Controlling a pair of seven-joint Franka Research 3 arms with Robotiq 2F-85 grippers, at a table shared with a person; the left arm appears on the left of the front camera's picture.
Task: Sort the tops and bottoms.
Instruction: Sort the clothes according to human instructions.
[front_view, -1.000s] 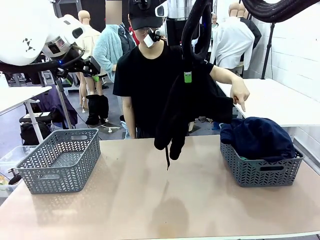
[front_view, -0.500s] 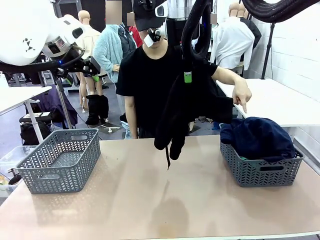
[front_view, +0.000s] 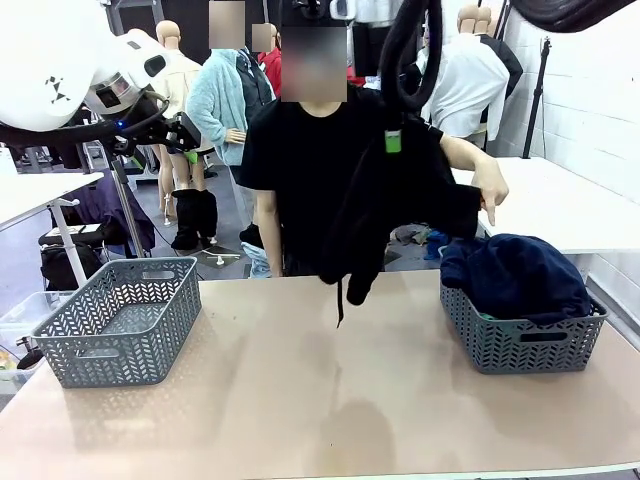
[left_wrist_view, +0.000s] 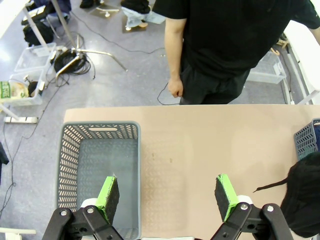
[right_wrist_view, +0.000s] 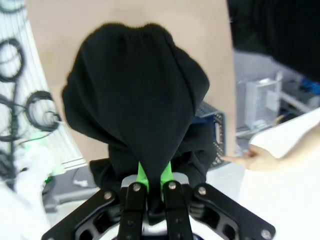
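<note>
My right gripper (front_view: 393, 140) is shut on a black garment (front_view: 365, 215) with a dangling drawstring, which hangs above the table's far middle. In the right wrist view the black garment (right_wrist_view: 137, 105) drapes down from the shut gripper (right_wrist_view: 154, 187). A dark navy blue shirt (front_view: 520, 275) fills the grey basket (front_view: 525, 345) on the right. The person's hand (front_view: 490, 190) points down at that basket. My left gripper (left_wrist_view: 167, 192) is open, high above the empty grey basket (left_wrist_view: 100, 125) on the left. The green shirt just shows under the navy blue shirt.
The empty left basket (front_view: 120, 325) stands near the table's left edge. The person stands at the far side, between the baskets. The tan table top (front_view: 320, 400) lies bare between them. A white table (front_view: 570, 200) stands behind the right basket.
My right gripper has carried the black garment a little to the right and upward, toward the right basket. The left arm has not moved.
</note>
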